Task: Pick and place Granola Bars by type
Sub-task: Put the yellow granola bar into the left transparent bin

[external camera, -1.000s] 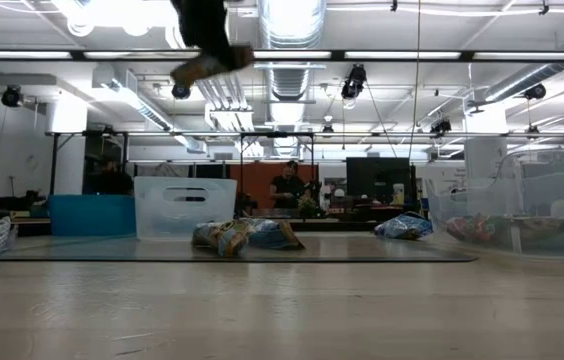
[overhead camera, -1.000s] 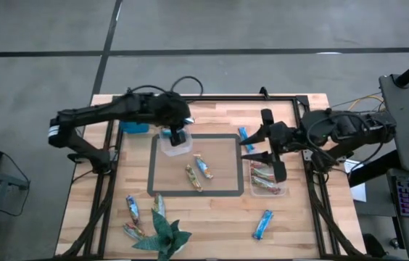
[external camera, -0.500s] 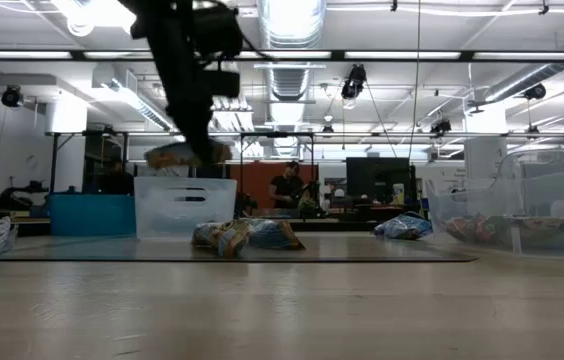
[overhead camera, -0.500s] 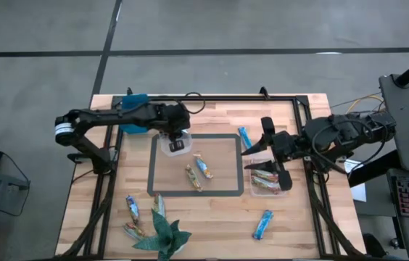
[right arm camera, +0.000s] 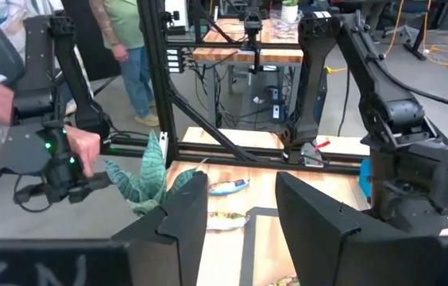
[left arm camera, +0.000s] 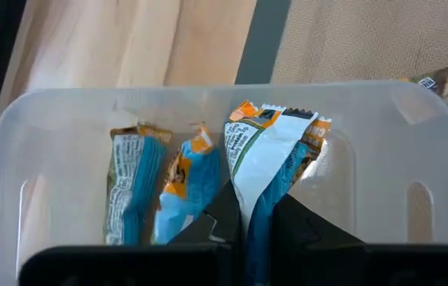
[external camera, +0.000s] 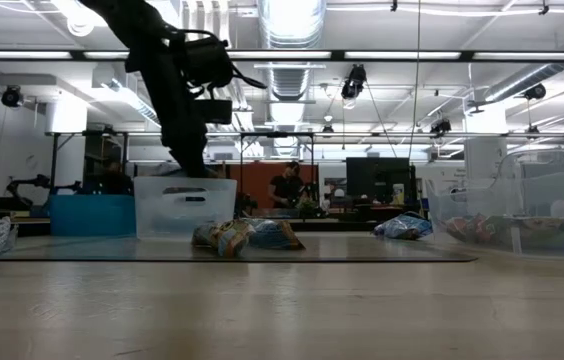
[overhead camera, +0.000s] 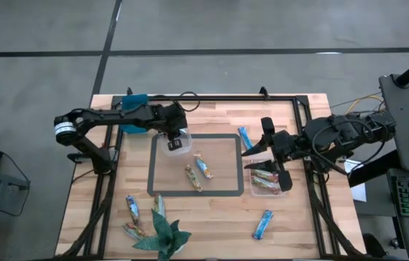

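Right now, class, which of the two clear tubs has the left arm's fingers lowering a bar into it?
The tub at the mat's far-left corner; the other tub sits right of the mat.

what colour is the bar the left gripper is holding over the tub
Blue with a white and orange end: the bar in the left gripper, clearest in the left wrist view.

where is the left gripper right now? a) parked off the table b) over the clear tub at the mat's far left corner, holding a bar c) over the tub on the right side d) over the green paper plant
b: the left gripper is shut on a blue bar inside the clear tub at the mat's corner.
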### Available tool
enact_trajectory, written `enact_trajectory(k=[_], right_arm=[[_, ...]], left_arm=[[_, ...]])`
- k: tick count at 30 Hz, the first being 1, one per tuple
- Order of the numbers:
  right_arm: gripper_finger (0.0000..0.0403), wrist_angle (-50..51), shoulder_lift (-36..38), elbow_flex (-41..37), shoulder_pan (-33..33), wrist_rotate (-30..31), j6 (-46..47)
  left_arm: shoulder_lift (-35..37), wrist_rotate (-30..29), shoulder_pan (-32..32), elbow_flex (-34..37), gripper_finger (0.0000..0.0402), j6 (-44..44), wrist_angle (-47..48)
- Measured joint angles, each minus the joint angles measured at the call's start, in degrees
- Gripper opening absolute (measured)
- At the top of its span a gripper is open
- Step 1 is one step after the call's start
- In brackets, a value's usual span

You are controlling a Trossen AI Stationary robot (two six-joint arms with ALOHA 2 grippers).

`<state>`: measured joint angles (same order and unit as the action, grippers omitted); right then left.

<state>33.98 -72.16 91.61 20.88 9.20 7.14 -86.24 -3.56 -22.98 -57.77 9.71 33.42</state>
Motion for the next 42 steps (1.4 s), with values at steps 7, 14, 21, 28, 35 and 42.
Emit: enact_trajectory(k=[7, 14, 21, 28, 35, 42], right_arm=[[0.0141, -0.02, 0.0, 0.0, 0.0, 2.15, 0.64], [0.0139, 0.09, -0.02, -0.02, 0.0, 3.86, 0.76], [0.0141, 0.11, -0.04, -0.02, 0.0, 4.47, 1.06], [0.0139, 0.22, -0.04, -0.02, 0.0, 4.47, 0.96], [0.0137, 0.59, -0.04, -0.02, -0.02, 4.45, 0.41], [0.0132, 1.21, -0.04, -0.02, -0.02, 4.45, 0.17]], left_arm=[[-2.82, 2.98, -1.71, -0.06, 0.0012, 2.97, -2.07], [-8.08, 4.53, -1.66, -0.06, 0.0012, 4.4, -2.78], [-11.4, 5.26, -1.76, -0.23, 0.0012, 5.16, -4.12], [-11.76, 5.06, -1.86, -0.25, 0.0045, 4.46, -3.99], [-9.86, 1.65, -2.04, -0.05, 0.0075, 5.46, -3.61], [-7.36, -0.09, -2.24, -1.35, 0.0113, 6.52, -1.32]])
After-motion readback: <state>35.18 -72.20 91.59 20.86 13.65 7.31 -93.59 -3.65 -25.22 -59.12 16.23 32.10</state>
